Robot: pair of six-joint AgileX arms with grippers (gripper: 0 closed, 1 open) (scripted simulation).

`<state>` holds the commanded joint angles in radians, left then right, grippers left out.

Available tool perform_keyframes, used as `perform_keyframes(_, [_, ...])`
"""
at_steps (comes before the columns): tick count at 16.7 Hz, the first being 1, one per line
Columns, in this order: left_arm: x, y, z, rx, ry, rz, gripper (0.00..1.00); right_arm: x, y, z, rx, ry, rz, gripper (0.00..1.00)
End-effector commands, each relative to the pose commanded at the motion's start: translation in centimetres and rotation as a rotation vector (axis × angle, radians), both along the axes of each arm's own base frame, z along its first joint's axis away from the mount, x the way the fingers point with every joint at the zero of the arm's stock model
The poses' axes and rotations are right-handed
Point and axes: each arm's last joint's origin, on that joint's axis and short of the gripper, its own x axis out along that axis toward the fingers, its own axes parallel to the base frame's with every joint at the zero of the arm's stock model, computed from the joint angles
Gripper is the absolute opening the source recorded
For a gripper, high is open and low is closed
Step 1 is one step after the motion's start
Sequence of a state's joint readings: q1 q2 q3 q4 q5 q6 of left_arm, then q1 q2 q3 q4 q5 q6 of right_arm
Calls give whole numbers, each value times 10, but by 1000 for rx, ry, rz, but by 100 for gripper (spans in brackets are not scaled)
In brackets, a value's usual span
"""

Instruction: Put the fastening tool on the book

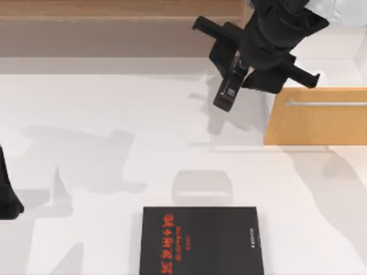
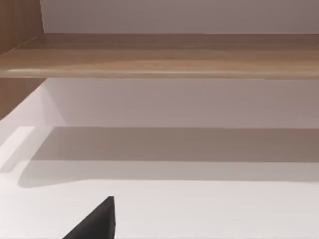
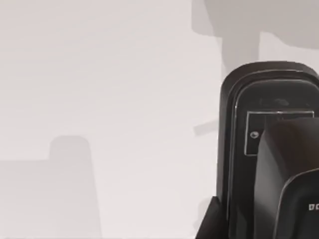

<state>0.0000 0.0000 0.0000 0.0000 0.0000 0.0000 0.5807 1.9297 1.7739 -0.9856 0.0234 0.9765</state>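
book [image 1: 200, 240]: black, red characters | stapler [image 1: 227, 91]: black | table [image 1: 103, 114]: white

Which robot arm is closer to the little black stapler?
Right. The right gripper holds the small black stapler above the table's far side; the left gripper sits parked at the table's left edge.

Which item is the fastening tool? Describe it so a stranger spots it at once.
Start at the wooden box on the table's right side. Just left of it, the right claw holds the fastening tool above the table: a small black elongated block with a pale mark, far smaller than the flat book.
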Motion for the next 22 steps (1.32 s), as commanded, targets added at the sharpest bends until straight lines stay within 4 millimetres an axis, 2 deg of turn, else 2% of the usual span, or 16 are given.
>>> perform_keyframes(3, [0,0,0,0,0,0,100,-37,36,-26,-58,66,107,0])
perform_keyframes(6, [0,0,0,0,0,0,100,-77,62,-53,-139,130,214,0])
perform_keyframes(11, [0,0,0,0,0,0,100,-127,78,-86,-269,207,338,0])
perform_keyframes(14, [0,0,0,0,0,0,100,-138,79,-92,-301,224,361,0])
perform_keyframes(20, [0,0,0,0,0,0,100,-136,79,-93,-298,224,356,0])
perform_keyframes(22, [0,0,0,0,0,0,100,-136,79,-102,-299,224,357,0])
